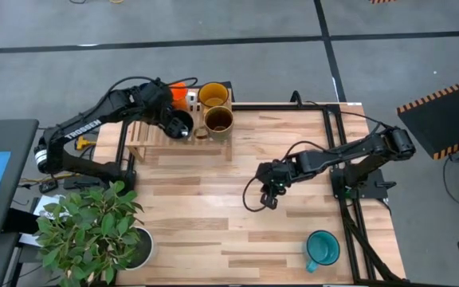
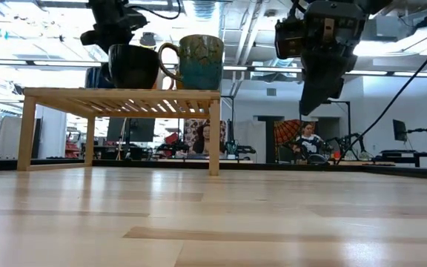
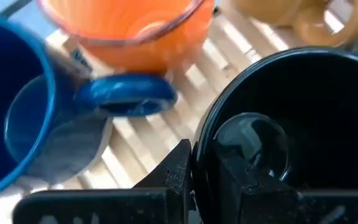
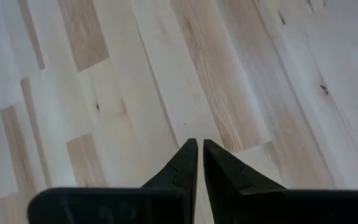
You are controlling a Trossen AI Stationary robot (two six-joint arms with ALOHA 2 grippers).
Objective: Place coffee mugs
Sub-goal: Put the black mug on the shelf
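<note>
Black mug sits on wooden rack w/ left gripper clamped on its rim. Glossy ceramic: rigid, slick, breakable; rim pinch probably best. Right gripper clenched, empty, over desk center.

From above, the left hand sits over the black mug, so most of that mug is covered, and the orange mug only peeks out past the arm. In the left wrist shot the blue mug, the orange one and the yellow mug are all chopped off by the frame edges and pretty blurry. From table height the right hand is just a dark silhouette, can't make out its fingers there
</note>
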